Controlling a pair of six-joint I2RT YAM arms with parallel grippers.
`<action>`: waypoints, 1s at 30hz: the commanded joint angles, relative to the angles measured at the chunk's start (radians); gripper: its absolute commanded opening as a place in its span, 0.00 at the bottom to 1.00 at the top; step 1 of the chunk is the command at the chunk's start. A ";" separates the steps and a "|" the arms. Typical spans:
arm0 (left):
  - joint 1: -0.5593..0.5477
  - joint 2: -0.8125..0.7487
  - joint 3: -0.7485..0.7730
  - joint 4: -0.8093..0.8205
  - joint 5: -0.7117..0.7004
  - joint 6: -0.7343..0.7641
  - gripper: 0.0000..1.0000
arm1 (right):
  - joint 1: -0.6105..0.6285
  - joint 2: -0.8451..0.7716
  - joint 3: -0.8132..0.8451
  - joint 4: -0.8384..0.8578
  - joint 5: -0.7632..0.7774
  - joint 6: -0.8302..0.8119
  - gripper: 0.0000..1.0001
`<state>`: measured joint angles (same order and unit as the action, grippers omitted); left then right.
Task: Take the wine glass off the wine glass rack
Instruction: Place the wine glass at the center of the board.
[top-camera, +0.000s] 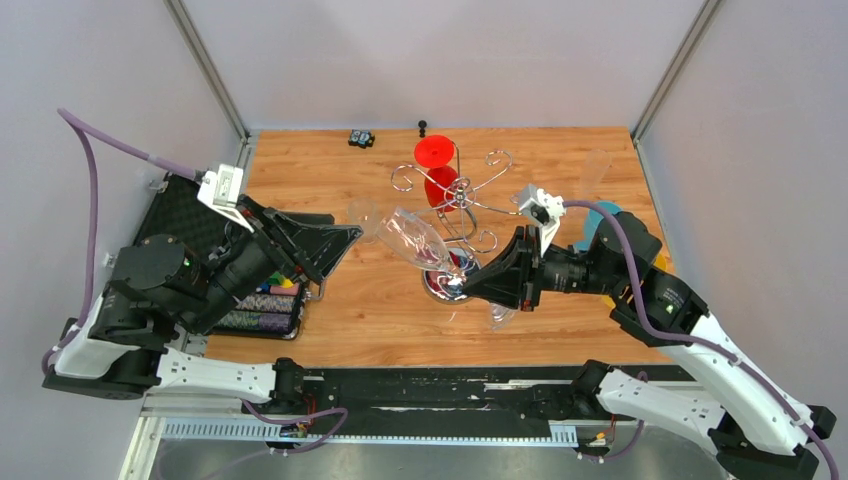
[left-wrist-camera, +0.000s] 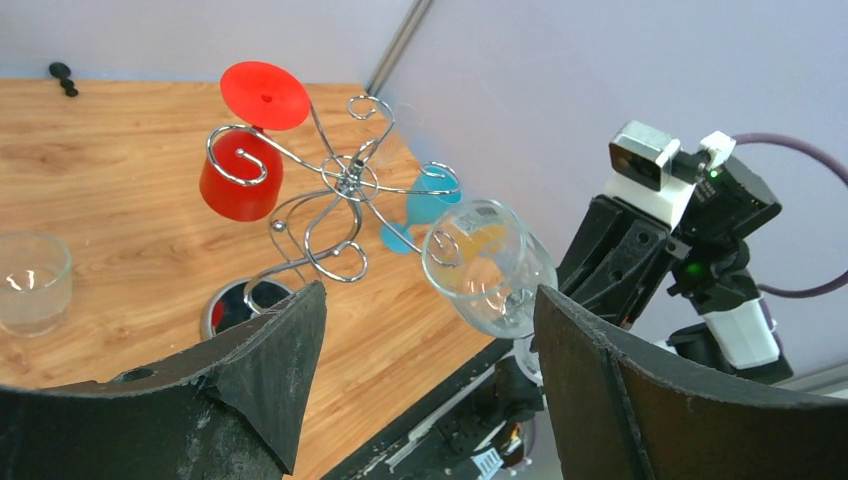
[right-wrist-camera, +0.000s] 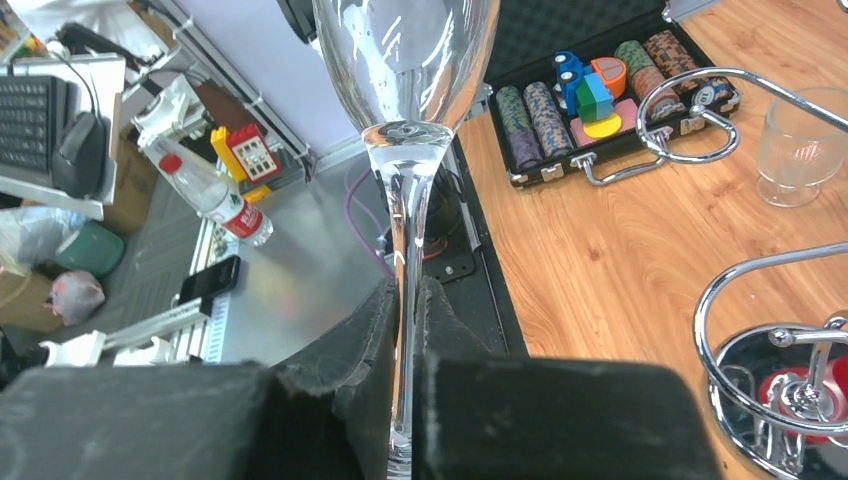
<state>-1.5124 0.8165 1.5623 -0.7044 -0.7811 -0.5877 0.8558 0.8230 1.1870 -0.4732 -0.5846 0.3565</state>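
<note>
Right hand (right-wrist-camera: 405, 400): pinched narrow on the stem of the clear wine glass (right-wrist-camera: 405, 230), fingers tight on either side.

Clear wine glass (top-camera: 415, 238): tilted, bowl towards the left arm, held above the tabletop (top-camera: 560, 160), clear of the hooks and just beside the wine glass rack (top-camera: 462, 200).

Left hand (top-camera: 355, 232): wide, gripping nothing; bowl rim close ahead of its fingers (left-wrist-camera: 285, 350), contact not discernible.

Wine glass rack (left-wrist-camera: 345, 185): upright on its mirrored base, with a red wine glass (left-wrist-camera: 240, 180) hung upside down on one hook and a blue glass (left-wrist-camera: 430, 205) to the right.

Also on the tabletop: a short clear glass (left-wrist-camera: 33, 280), upright, apart from the rack; an open poker-chip case (right-wrist-camera: 600, 90) at the left edge.
</note>
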 joint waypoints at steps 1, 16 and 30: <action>-0.005 -0.013 0.008 -0.007 -0.022 -0.094 0.83 | -0.001 -0.054 -0.025 0.133 -0.076 -0.100 0.00; -0.006 0.017 0.083 -0.129 0.090 -0.144 0.82 | -0.001 -0.044 -0.012 0.175 -0.165 -0.271 0.00; -0.005 0.071 0.129 -0.179 0.221 -0.134 0.78 | 0.000 -0.001 0.035 0.179 -0.226 -0.323 0.00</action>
<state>-1.5124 0.8635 1.6562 -0.8680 -0.5995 -0.7094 0.8558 0.8291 1.1576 -0.3904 -0.7712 0.0685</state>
